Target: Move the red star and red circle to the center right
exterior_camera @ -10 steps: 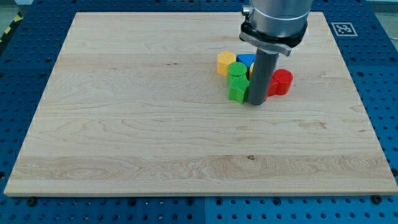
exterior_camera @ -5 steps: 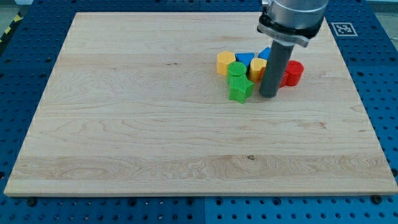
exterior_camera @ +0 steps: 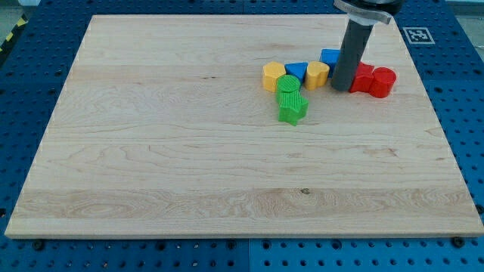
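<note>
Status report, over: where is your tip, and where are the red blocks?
My tip just left of red star. Red circle touching star's right. Blue block behind rod.

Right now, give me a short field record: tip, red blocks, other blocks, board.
tip: my tip is on the board, against the red star's left side
red star: partly hidden behind the rod
red circle: touching the star's right side
blue blocks: blue triangle; blue block, shape unclear
yellow blocks: yellow hexagon, yellow block
green blocks: green circle, green star
board: wooden board
</note>
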You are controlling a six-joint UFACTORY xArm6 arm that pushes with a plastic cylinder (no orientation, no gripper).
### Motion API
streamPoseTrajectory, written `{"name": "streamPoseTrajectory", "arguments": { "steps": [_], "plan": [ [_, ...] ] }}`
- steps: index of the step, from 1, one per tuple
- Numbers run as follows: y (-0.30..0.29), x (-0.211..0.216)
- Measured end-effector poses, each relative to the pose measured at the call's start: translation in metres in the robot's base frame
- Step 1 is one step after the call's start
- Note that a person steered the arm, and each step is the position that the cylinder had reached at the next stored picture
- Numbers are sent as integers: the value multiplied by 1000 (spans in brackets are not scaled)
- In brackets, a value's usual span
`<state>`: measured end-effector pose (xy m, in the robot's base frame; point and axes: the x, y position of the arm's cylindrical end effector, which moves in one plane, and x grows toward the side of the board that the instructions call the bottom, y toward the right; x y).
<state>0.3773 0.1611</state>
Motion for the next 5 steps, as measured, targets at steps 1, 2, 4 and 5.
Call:
{"name": "streamPoseTrajectory", "arguments": {
  "steps": [1, 2, 4, 5],
  "plan": [
    [8, -9],
    [11, -23],
    [37, -40],
    [54, -39]
  ]
}}
